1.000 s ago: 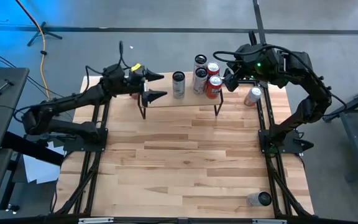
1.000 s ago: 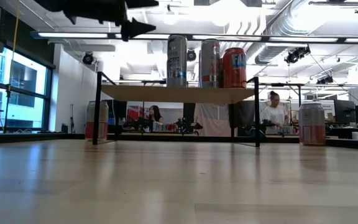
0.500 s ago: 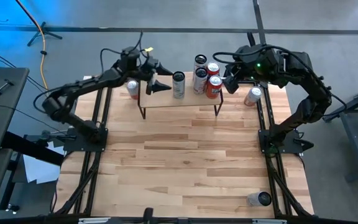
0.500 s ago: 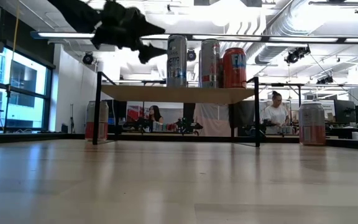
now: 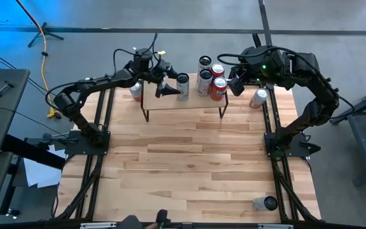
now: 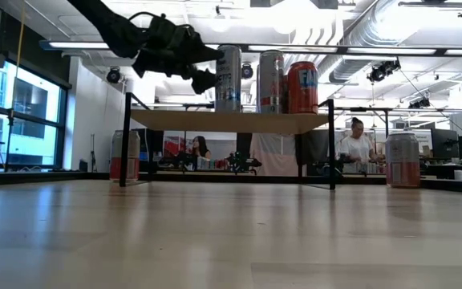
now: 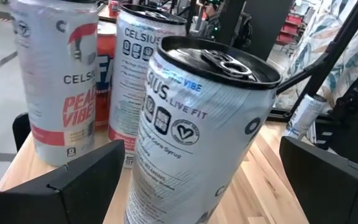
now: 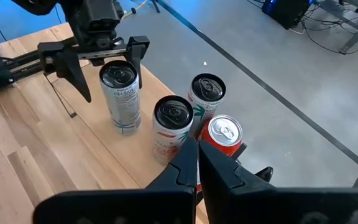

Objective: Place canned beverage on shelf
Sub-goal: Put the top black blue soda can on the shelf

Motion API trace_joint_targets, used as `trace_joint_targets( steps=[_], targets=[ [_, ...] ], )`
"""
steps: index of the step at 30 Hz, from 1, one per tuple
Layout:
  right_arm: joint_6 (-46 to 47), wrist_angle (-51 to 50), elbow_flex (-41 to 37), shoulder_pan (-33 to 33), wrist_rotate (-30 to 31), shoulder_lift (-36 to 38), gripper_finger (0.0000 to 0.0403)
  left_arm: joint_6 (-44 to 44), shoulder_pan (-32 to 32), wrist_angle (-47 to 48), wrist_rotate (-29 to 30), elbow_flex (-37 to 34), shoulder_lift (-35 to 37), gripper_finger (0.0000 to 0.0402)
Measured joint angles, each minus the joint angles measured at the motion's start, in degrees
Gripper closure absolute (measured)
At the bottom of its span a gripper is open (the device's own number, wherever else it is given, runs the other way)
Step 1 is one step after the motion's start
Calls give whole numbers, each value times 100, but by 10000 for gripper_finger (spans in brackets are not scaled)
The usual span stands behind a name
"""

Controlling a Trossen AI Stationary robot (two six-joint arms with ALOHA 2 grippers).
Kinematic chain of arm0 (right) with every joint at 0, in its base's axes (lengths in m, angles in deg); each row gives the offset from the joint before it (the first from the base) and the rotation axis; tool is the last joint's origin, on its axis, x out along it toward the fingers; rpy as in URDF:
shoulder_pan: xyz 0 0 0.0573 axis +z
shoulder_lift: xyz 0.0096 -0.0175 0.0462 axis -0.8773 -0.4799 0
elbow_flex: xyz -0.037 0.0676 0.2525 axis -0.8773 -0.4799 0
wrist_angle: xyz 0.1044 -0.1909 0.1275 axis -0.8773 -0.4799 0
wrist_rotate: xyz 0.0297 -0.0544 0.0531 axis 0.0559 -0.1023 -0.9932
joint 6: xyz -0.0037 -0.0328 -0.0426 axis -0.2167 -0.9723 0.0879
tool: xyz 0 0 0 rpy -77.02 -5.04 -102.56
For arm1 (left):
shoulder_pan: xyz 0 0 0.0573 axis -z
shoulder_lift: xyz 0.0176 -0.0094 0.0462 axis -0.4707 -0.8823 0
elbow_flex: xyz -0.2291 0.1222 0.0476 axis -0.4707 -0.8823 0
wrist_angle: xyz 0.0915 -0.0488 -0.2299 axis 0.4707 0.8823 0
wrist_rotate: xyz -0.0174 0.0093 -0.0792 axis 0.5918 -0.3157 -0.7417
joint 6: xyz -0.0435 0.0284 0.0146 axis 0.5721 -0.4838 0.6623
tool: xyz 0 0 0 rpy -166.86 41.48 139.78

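The silver Celsius can [image 5: 182,86] stands upright on the shelf [image 5: 189,104], near the middle of its length on the light plank top. In the left wrist view this can [image 7: 197,134] fills the space between the two dark fingers [image 7: 67,186], which stand wide apart on either side of it and do not press on it (nothing is gripped).

The left gripper [image 5: 164,84] hangs at can height just at the can's 9 o'clock side, jaws spread around it; its arm reaches in from the counter's left side, elbow raised, forearm running level over the shelf's end. In the low view the left gripper [image 6: 203,68] sits above the plank beside the can [image 6: 228,78].

At the shelf's 3 o'clock end stand four more cans: a Peach Vibe can [image 8: 173,127], two red cans [image 8: 222,140] and another silver one [image 8: 207,94].

The right gripper [image 5: 233,81] hovers just beyond those cans at 3 o'clock, jaws closed and empty, arm folded back over the counter [image 5: 189,165] edge. Three more cans stand on the counter.
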Motion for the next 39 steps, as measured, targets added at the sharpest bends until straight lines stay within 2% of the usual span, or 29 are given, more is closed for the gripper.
trace_joint_targets(
  steps=[4, 10, 14, 26, 34, 39],
  targets=[
    [-2, 0, 0, -1, 2, 0, 403, -88, 132, -78, 55, 0, 2, 24],
    [-2, -2, 0, 0, 2, 0, 403, -585, 427, -66, 548, 0, 2, 70],
    [-2, -4, 0, 0, 2, 0, 403, -532, 455, -60, 670, 0, 2, 100],
    [-2, -2, 0, -2, 2, 0, 403, -155, 373, 8, 861, -8, 84, 219],
    [-48, 13, 0, -2, 4, -80, 403, -197, 303, -118, 2402, -9, 463, 221],
    [-144, 5, 0, -1, -2, -222, 403, -87, 433, -639, 3268, -9, 349, 221]
  ],
)
